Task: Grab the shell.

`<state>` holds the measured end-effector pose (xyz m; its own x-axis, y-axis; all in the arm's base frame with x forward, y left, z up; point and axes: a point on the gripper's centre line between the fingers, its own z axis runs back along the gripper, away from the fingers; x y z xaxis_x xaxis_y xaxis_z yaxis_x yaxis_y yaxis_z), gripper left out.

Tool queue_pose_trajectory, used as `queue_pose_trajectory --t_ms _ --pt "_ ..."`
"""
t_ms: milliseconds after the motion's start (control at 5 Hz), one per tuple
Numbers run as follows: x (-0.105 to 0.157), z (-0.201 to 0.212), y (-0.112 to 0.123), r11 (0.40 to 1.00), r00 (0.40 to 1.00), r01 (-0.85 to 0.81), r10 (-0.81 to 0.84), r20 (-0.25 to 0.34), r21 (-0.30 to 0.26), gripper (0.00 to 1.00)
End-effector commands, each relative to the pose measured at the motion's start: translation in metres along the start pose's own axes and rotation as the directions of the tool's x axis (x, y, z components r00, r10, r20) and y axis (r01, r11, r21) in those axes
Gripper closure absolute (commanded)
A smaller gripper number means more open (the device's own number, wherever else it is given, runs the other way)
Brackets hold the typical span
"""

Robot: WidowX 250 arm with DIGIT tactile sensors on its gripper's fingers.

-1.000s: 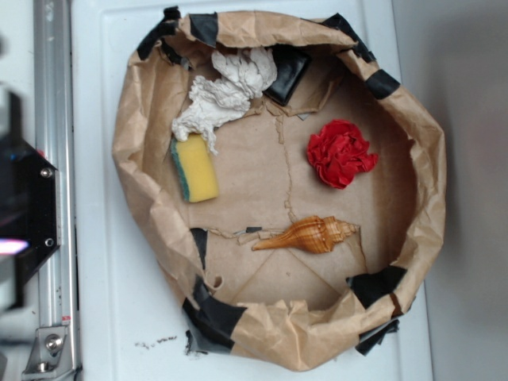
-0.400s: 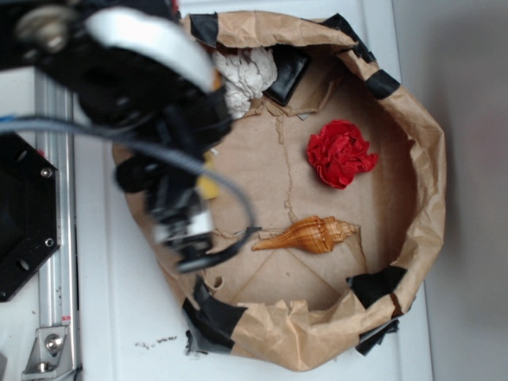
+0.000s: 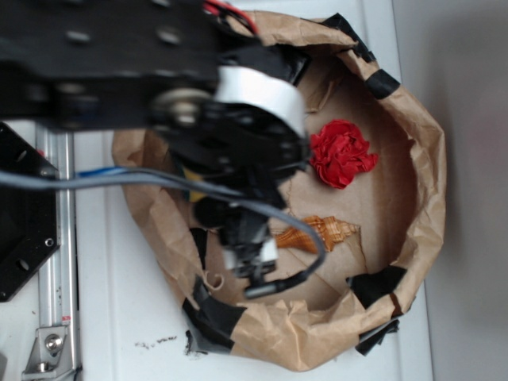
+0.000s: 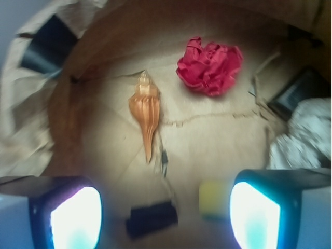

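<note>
The shell (image 4: 146, 109) is orange-brown and ribbed. It lies on the brown paper floor with its pointed tail toward my gripper (image 4: 166, 218). The gripper is open, with its two glowing fingers (image 4: 75, 218) wide apart and nothing between them. The shell sits ahead of the fingers and slightly left of the gap, apart from them. In the exterior view the arm hangs over the left half of the bowl. There my gripper (image 3: 255, 271) is just left of the shell (image 3: 324, 232), whose tail end the arm hides.
A crumpled paper bowl (image 3: 429, 182) with black tape patches rings everything. A red paper ball (image 3: 341, 153) lies beyond the shell. A yellow sponge (image 4: 212, 199), white crumpled paper (image 4: 301, 132) and a black object (image 4: 306, 91) are on the wrist view's right side.
The arm has swung in from the left over the bowl and moved right toward the shell. It now covers the sponge and the white paper. The shell has not moved.
</note>
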<state>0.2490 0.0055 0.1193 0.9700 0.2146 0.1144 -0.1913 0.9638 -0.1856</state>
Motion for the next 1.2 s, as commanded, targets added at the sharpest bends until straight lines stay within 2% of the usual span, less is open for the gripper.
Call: queue_pose_trajectory --t_ms 0,200,400,600,800,1000 --pt "0.042 -0.047 -0.028 0.999 0.996 0.049 -0.050 0.074 0.019 0.00" --pt "0.050 -0.059 -0.044 0.996 0.993 0.091 -0.089 0.078 -0.024 0.00" --pt "0.050 -0.077 -0.053 0.993 0.992 0.118 -0.118 0.047 0.013 0.00" --pt "0.048 -0.103 -0.035 0.993 0.996 0.089 -0.089 -0.004 0.081 0.00" --pt "0.053 -0.092 -0.025 0.991 0.996 0.088 -0.088 0.001 0.097 1.00" --pt "0.055 -0.040 -0.024 0.980 0.987 0.144 -0.152 0.049 0.135 1.00"
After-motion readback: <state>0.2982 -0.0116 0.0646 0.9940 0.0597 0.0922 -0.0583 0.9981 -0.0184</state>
